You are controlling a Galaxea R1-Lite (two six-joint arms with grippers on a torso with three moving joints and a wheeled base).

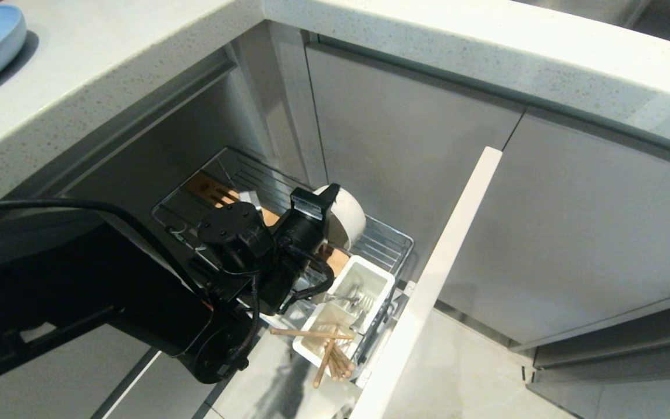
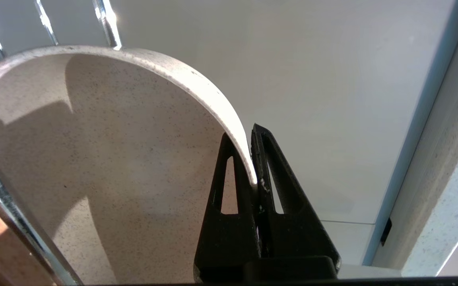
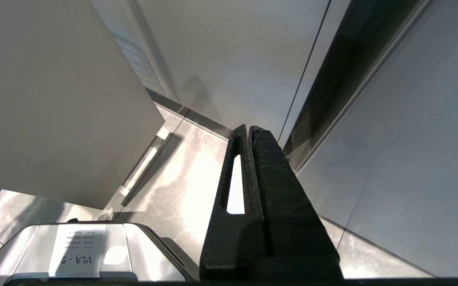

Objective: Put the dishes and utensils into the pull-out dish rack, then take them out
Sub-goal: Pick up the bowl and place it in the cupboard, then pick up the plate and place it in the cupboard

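The left tool [image 2: 255, 159] pinches the rim of the white bowl [image 1: 346, 218], which stands on its edge in the pull-out dish rack [image 1: 390, 244]. The right tool [image 3: 249, 131] is pressed together, empty, well above the floor.

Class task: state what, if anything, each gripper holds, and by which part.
The left gripper pinches the small white speckled bowl by its rim. The right gripper holds nothing.
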